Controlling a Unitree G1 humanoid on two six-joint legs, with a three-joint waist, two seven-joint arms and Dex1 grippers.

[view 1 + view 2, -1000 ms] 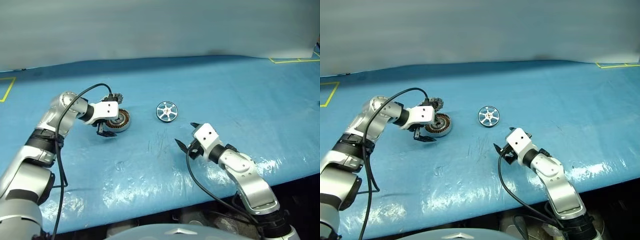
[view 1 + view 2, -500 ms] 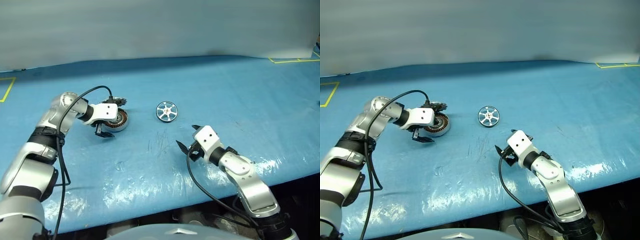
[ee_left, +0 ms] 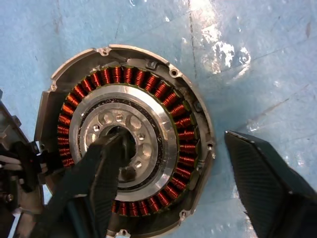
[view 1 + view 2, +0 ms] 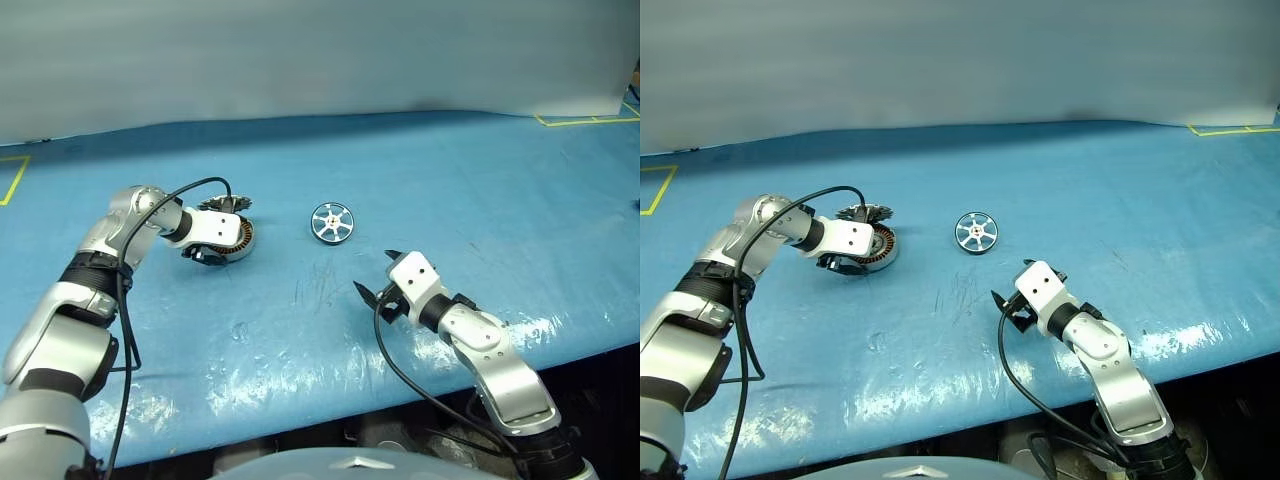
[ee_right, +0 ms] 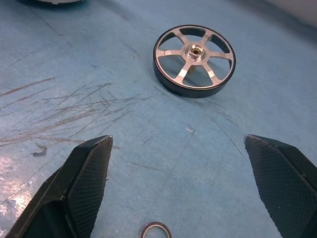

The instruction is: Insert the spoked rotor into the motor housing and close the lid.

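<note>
No writing is readable on the round grey copper-wound motor housing (image 3: 129,144), straddled by the left end effector (image 3: 193,173), or the silver six-spoked rotor (image 5: 194,60), facing the wide-spread right end effector (image 5: 190,191).

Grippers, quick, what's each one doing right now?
Left gripper: open, straddling the motor housing rim.
Right gripper: open, holding nothing.

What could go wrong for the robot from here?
The left gripper straddles the motor housing rim, one finger over the hub; closing further might scrape the copper windings or tip it. The spoked rotor lies apart from the open right gripper, untouched, and could skid when grabbed.
</note>
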